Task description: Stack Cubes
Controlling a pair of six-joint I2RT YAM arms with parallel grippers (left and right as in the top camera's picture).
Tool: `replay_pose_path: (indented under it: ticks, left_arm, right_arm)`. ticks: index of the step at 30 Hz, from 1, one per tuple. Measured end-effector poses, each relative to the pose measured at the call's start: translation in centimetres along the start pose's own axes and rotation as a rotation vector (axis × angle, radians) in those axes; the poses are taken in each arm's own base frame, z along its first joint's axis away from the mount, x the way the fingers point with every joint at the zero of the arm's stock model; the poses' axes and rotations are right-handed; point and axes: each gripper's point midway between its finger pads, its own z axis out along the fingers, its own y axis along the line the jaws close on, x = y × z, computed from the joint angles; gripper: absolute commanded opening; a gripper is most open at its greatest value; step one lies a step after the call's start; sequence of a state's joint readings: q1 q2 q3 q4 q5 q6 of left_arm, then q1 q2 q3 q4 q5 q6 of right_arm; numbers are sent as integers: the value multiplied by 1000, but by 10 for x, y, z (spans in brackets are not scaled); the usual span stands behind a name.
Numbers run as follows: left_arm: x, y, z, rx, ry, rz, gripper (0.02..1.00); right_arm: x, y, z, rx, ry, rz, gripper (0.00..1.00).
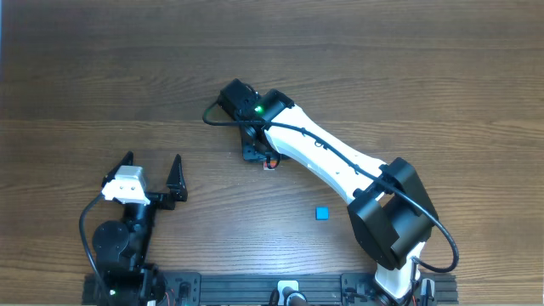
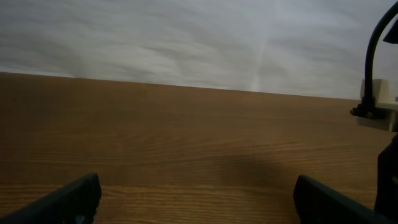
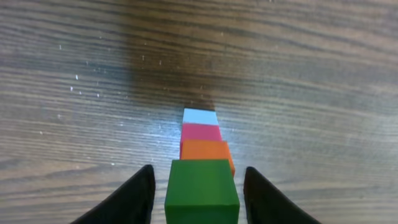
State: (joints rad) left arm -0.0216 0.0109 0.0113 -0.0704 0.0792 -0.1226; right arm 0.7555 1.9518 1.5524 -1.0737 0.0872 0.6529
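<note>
A stack of cubes stands on the wooden table: a green cube on top, then an orange cube, a red cube and a pale blue cube at the bottom. My right gripper is over the stack, open, one finger on each side of the green cube with narrow gaps. From above, the right gripper covers most of the stack; a bit of red shows. A lone blue cube lies nearer the right arm's base. My left gripper stands open and empty at the left.
The wooden table is bare around the stack. The left wrist view shows my left gripper above bare wood, a white wall behind, and part of the right arm at the side.
</note>
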Motion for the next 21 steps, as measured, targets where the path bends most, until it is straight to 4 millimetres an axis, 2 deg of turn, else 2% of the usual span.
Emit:
replay_pose_path:
  ticks: [6, 8, 9, 17, 21]
  left_arm:
    - [0, 0, 0, 0, 0, 0, 998]
    - [0, 0, 0, 0, 0, 0, 1000]
    - [0, 0, 0, 0, 0, 0, 1000]
    - [0, 0, 0, 0, 0, 0, 1000]
    - [0, 0, 0, 0, 0, 0, 1000]
  right_arm:
    - [1, -1, 0, 4, 2, 2, 726]
    - [1, -1, 0, 4, 2, 3, 947]
    - [1, -1, 0, 4, 2, 2, 993]
    - [5, -4, 0, 17, 18, 3, 993]
    - [13, -12, -15, 26, 29, -6, 993]
